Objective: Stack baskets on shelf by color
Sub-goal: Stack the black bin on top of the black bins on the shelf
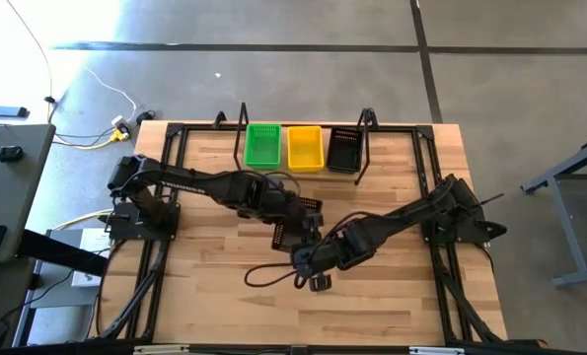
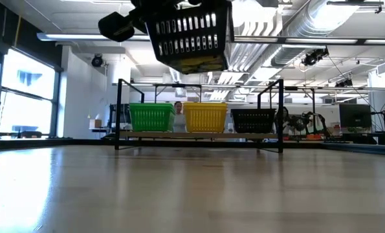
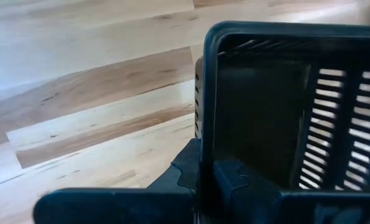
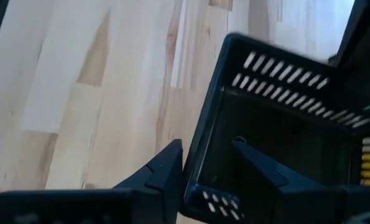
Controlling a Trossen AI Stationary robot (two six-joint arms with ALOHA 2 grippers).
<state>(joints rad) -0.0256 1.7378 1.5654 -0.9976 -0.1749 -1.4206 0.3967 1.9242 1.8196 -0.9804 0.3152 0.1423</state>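
A black basket [image 1: 295,225] hangs tilted over the middle of the table, high above the boards in the low view [image 2: 189,29]. My left gripper [image 3: 203,171] is shut on one of its walls. My right gripper [image 4: 206,165] is open, one finger outside and one inside another wall of the same basket; I cannot tell whether it touches. On the shelf [image 2: 198,134] at the far edge, a green basket [image 1: 262,145], a yellow basket [image 1: 305,147] and another black basket [image 1: 343,150] rest on their bases side by side. My left gripper pinches the black basket's wall just below the rim [image 3: 207,134], one finger inside the basket and one outside. The fingers slant down from the table's left side. The basket is lifted clear of the table and tilted.
The shelf's upright black rod loops [image 1: 367,148] rise at both of its ends. A dark cable loop [image 1: 263,276] hangs in the air from the right arm's wrist. Bare boards [image 1: 224,296] stretch toward the near edge. A person [image 2: 178,110] shows far behind the shelf.
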